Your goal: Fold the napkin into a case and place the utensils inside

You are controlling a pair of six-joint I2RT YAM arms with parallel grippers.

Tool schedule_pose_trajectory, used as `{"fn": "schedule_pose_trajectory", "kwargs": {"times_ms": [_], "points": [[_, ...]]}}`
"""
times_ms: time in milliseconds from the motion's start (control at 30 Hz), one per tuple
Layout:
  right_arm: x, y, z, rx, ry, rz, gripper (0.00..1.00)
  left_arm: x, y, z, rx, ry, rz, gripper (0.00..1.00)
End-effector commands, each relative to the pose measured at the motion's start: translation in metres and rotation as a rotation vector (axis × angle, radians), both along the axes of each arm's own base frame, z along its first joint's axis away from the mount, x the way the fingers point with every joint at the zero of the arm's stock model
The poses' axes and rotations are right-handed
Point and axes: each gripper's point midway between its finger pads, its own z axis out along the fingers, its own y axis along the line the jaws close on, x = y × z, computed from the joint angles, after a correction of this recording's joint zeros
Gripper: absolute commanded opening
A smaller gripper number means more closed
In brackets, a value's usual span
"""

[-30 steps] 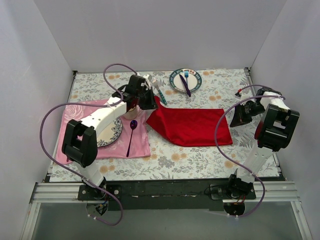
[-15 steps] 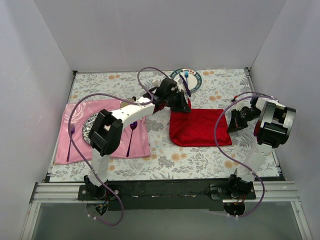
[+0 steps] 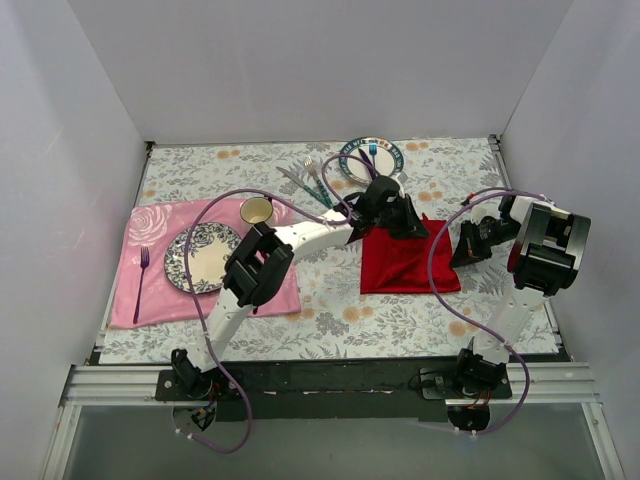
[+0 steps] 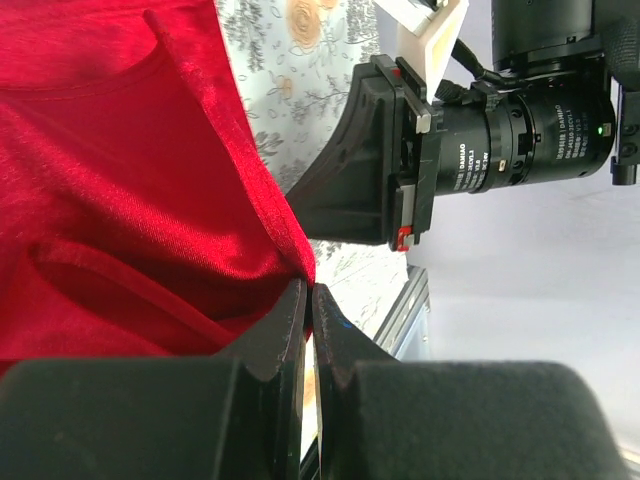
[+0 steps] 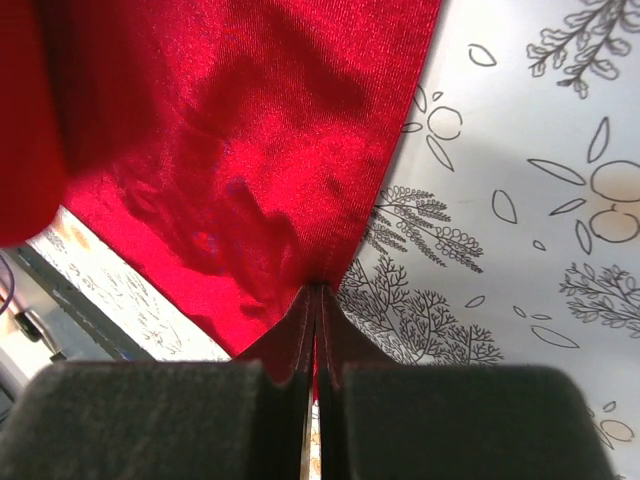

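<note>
The red napkin [image 3: 400, 268] lies doubled over at centre right of the table, its upper layer lifted at the far right corner. My left gripper [image 3: 405, 222] reaches across and is shut on that corner; in the left wrist view its jaws [image 4: 308, 300] pinch the napkin [image 4: 110, 170]. My right gripper [image 3: 462, 252] sits at the napkin's right edge, and in the right wrist view its jaws [image 5: 318, 295] are shut on the napkin's [image 5: 250, 130] hem. The teal-handled utensils [image 3: 312, 182] lie on the table at the back, left of the napkin.
A pink placemat [image 3: 150, 290] at the left carries a patterned plate [image 3: 203, 257] and a purple fork [image 3: 142, 270]. A cup [image 3: 257, 210] stands behind it. A back plate [image 3: 350, 160] holds a blue fork and purple knife. White walls enclose the table.
My left gripper swept right, dragging the napkin's left end over onto its right half. The right gripper closed on the napkin's right edge.
</note>
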Motion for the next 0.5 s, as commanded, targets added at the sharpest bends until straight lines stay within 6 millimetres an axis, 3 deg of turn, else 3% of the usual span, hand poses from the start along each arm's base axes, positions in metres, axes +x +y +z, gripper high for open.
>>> {"fn": "schedule_pose_trajectory", "kwargs": {"times_ms": [0, 167, 200, 267, 300, 333, 400, 433, 467], "points": [[-0.001, 0.003, -0.008, -0.001, -0.004, 0.007, 0.01, -0.003, -0.026, 0.033, -0.106, -0.029, 0.02, 0.0], [-0.002, 0.005, -0.006, 0.01, -0.004, 0.004, 0.01, -0.005, -0.039, 0.021, -0.124, -0.013, 0.02, 0.02], [-0.002, 0.006, -0.005, 0.013, -0.005, 0.004, 0.01, -0.005, -0.04, 0.019, -0.123, -0.01, 0.012, 0.1], [-0.002, 0.007, -0.003, 0.021, -0.008, 0.006, 0.01, -0.008, -0.034, 0.02, -0.122, -0.013, -0.008, 0.38], [-0.001, 0.008, -0.001, 0.025, -0.016, 0.004, 0.01, -0.009, -0.03, 0.025, -0.118, -0.042, -0.026, 0.47], [-0.001, 0.008, -0.001, 0.027, -0.014, 0.002, 0.01, -0.008, -0.022, 0.042, -0.129, -0.068, -0.031, 0.52], [-0.001, 0.008, 0.002, 0.026, -0.023, 0.003, 0.01, -0.01, 0.0, 0.038, -0.085, -0.085, -0.048, 0.56], [-0.003, 0.009, 0.001, 0.027, -0.02, 0.006, 0.01, -0.004, 0.016, 0.065, -0.107, -0.122, -0.039, 0.56], [-0.004, 0.009, 0.002, 0.027, -0.021, 0.007, 0.01, -0.008, 0.034, 0.045, -0.05, -0.09, -0.034, 0.56]]}}
